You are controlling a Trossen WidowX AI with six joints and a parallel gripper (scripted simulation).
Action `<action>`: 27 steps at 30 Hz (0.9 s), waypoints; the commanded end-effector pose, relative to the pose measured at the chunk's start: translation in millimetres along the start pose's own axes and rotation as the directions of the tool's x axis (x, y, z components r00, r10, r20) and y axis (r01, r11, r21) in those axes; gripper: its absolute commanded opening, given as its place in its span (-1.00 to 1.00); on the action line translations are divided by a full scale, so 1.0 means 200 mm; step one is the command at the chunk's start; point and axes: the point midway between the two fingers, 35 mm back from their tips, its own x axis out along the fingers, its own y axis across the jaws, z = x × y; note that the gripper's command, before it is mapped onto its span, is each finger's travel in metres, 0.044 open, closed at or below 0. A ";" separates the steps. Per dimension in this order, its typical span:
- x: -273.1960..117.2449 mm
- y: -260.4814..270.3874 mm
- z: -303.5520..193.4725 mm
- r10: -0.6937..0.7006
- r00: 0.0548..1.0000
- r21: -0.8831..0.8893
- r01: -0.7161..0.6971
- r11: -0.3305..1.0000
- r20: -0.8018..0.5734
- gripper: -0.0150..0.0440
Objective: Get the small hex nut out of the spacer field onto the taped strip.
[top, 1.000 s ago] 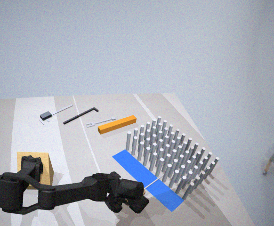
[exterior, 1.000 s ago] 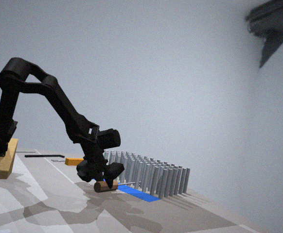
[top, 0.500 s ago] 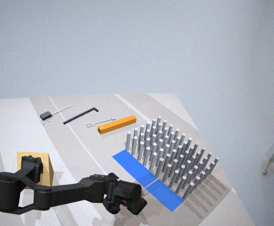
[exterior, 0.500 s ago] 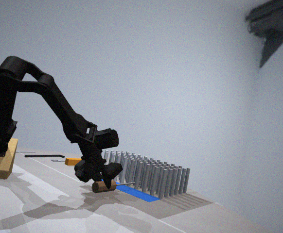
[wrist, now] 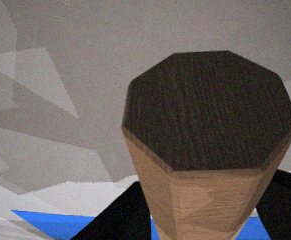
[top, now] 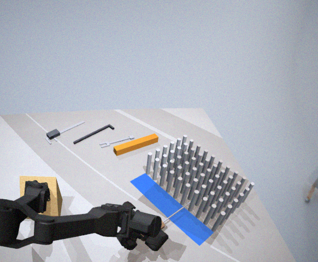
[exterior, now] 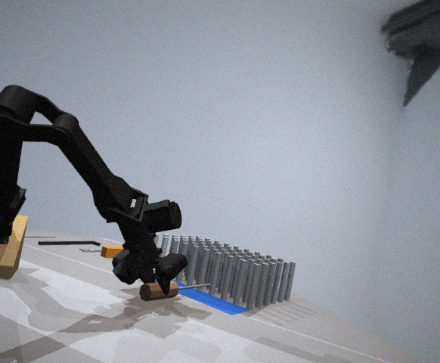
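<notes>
Tabletop in pale grey and white patches, crossed by thin white lines, fills the lower part of the top view; a plain blue-grey expanse lies past its edges. Everything here is placed by the blue taped strip, which lies flat and runs along the front of the spacers, a dense block of upright grey metal rods. On the side of the strip away from the spacers, the black gripper has its jaws pinching the wooden handle of a tool, whose dark end cap fills much of the wrist view. The tool's thin metal shaft crosses above the strip to the front of the spacers; its tip is hidden among them. The hex nut cannot be made out. Beyond the strip's far end in the top view, an orange bar lies near a small forked tool, then a black hooked rod and a thin tool with a dark block. Bare tabletop separates these from the strip. Behind the spacers, seen from the strip, a margin of tabletop runs to the slanting edge. The arm's wooden base block stands well apart from the strip.
</notes>
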 end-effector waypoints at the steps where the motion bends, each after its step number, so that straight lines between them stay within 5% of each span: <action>1: -0.01 -0.01 0.01 -0.003 1.000 -0.005 0.003 1.000 -0.004 -0.49; 27: -0.06 -0.01 0.08 -0.004 1.000 -0.005 0.004 1.000 -0.003 -0.49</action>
